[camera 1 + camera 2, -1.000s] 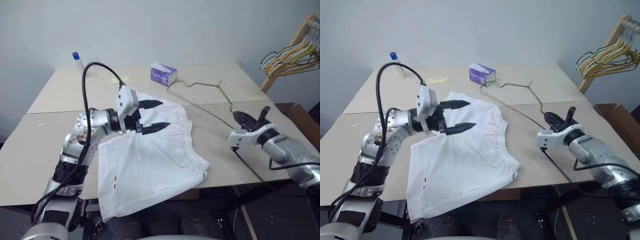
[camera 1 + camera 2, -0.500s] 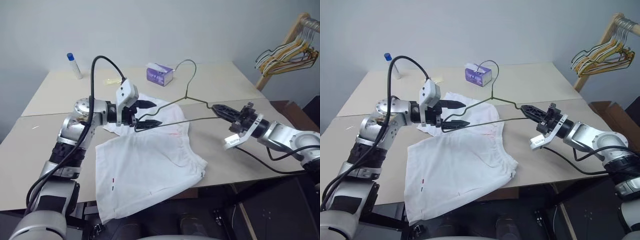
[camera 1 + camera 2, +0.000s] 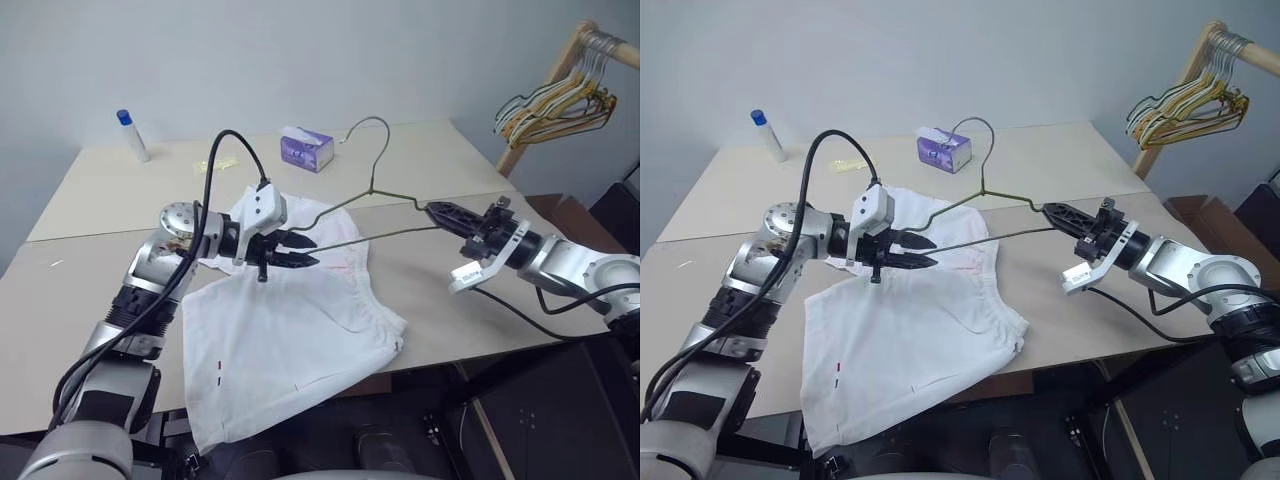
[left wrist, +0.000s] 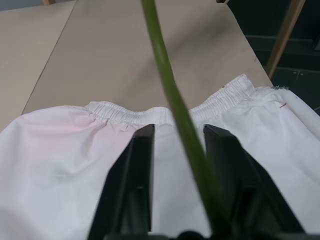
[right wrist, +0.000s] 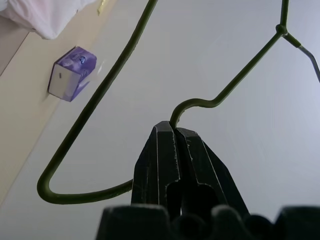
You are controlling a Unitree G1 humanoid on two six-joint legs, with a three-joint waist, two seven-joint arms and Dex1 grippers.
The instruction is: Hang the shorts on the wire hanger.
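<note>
Left gripper [image 3: 298, 252] closing around wire hanger [image 3: 372, 188], above shorts [image 3: 290, 340].

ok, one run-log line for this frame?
right gripper: shut on wire hanger, lifted | left gripper: around its other end | shorts: flat on table

The wire hanger [image 3: 372, 190] end by the left gripper [image 3: 296, 252] is hidden, possibly held.

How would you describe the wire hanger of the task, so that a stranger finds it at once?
Look above the beige table, over the white shorts. The wire hanger is held up in the air between the right gripper and the left gripper. It is one thin, dark metal wire, unlike the bunch of pale hangers on the wooden rack.
</note>
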